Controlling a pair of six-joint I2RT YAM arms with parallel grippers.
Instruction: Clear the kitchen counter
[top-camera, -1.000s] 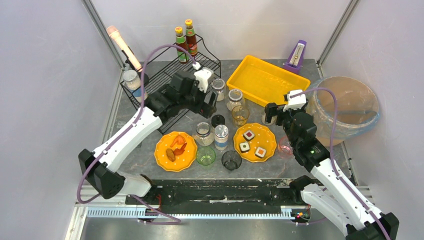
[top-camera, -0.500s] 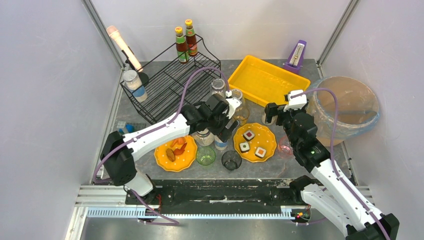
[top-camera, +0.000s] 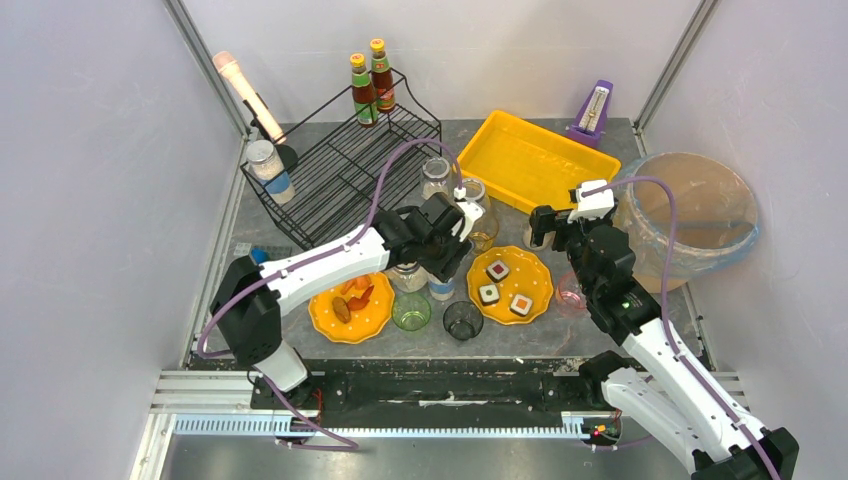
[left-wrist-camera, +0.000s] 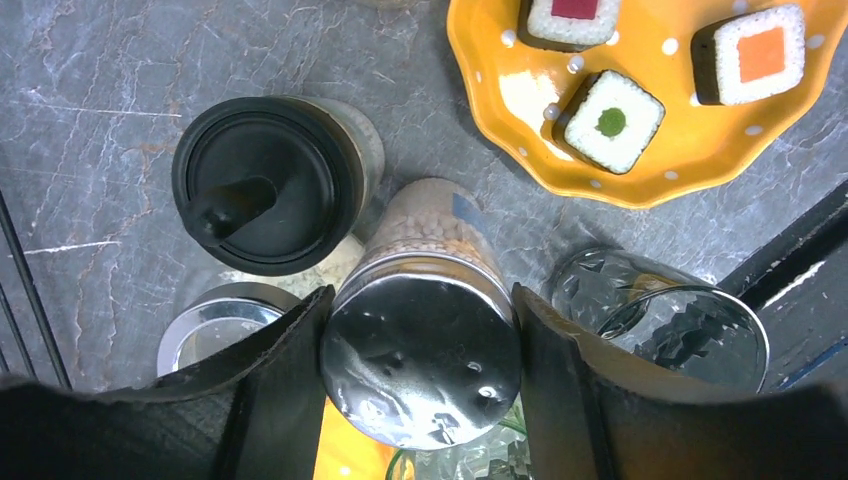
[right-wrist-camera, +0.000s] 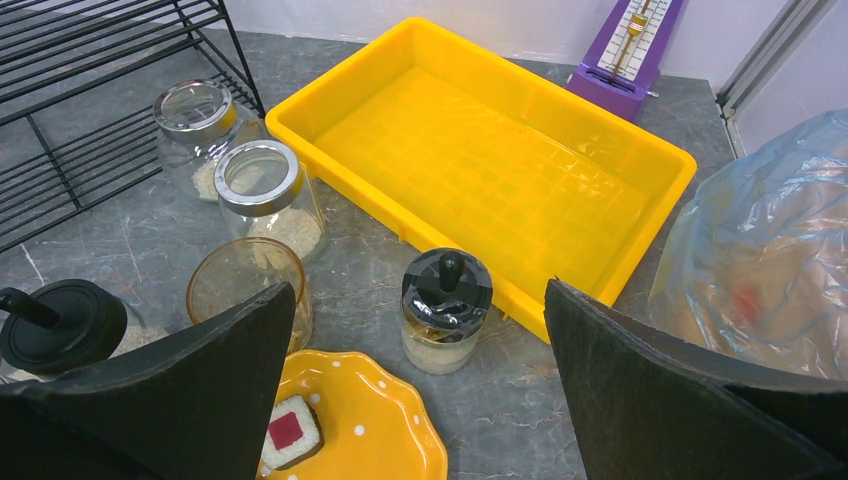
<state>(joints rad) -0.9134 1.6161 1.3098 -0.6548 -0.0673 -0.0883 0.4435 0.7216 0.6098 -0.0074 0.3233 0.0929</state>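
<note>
The kitchen counter (top-camera: 235, 230) is a dark-grey veined top crowded with jars, glasses and plates. My left gripper (top-camera: 445, 262) has come down over a silver-lidded jar (left-wrist-camera: 420, 345) of pale grains, and its two fingers press against opposite sides of the lid. Close round that jar stand a black-lidded jar (left-wrist-camera: 268, 185), another silver-lidded jar (left-wrist-camera: 215, 325) and a clear glass (left-wrist-camera: 660, 320). My right gripper (top-camera: 540, 228) hovers open above a small black-lidded jar (right-wrist-camera: 446, 310), beside the yellow tray (right-wrist-camera: 480, 170), touching nothing.
An orange plate of sushi pieces (top-camera: 510, 283) and an orange plate of food (top-camera: 350, 302) flank the jars. A green glass (top-camera: 411, 311) and a dark glass (top-camera: 462, 320) stand near the front edge. The black wire rack (top-camera: 335, 170) holds two sauce bottles (top-camera: 370, 88). A bag-lined bin (top-camera: 695, 210) stands right.
My left arm swung from over the wire rack down to the jars between the plates, and its jaws closed in onto the silver-lidded jar. The right arm stayed still.
</note>
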